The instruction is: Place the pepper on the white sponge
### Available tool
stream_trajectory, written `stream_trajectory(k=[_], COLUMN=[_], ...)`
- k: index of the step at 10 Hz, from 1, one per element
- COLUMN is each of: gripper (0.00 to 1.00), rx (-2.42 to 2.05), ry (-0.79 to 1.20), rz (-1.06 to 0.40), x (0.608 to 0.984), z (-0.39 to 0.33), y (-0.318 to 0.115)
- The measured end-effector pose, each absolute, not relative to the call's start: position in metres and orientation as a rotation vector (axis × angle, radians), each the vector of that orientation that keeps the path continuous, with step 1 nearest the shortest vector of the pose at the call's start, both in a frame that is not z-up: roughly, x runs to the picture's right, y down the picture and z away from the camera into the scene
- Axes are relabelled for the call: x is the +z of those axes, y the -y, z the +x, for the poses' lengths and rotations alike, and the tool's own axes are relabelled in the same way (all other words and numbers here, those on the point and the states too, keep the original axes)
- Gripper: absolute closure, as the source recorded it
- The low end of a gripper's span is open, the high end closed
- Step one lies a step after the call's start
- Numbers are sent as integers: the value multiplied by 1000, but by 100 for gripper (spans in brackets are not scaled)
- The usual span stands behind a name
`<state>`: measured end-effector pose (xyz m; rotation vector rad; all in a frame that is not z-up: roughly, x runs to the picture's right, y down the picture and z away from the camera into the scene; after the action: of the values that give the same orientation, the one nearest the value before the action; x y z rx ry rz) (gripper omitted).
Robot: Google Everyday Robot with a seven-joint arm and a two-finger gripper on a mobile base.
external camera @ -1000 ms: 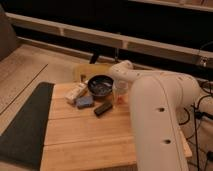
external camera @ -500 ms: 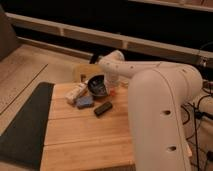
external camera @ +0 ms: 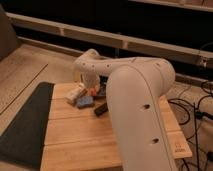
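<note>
The white sponge (external camera: pixel 75 94) lies at the back left of the wooden table (external camera: pixel 85 142). My gripper (external camera: pixel 93 88) hangs from the white arm just right of the sponge, low over the table. It is shut on the small orange-red pepper (external camera: pixel 93 92), which shows at its tip, close beside the sponge's right end. I cannot tell whether the pepper touches the sponge.
A blue sponge (external camera: pixel 85 102) lies just in front of the white sponge, and a black block (external camera: pixel 101 109) to its right. The dark bowl is mostly hidden behind the arm. A dark mat (external camera: pixel 25 125) borders the table's left side. Cables (external camera: pixel 196 107) lie on the floor at right.
The gripper has swung left with the pepper, from right of the bowl to beside the white sponge. The arm now covers the bowl.
</note>
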<state>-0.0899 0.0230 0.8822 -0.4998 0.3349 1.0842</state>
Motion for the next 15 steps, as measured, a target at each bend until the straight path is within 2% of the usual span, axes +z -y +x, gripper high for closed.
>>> stream_trajectory(k=[5,7,9,11,12,13,15], gripper=[100,86,64,46,33,28,26], rx=[955,935,925,933,945,949,949], ry=[-326,-336,-360,-389,-407,-414,-414], rz=[-603,-621,-634,-641,-642,-642,-643], x=[887,889,890,894,898,900,900], z=[-138,-142,-140,-133,-128,-126,-126], y=[-65,-72,-81,-88,-91,-92,-92])
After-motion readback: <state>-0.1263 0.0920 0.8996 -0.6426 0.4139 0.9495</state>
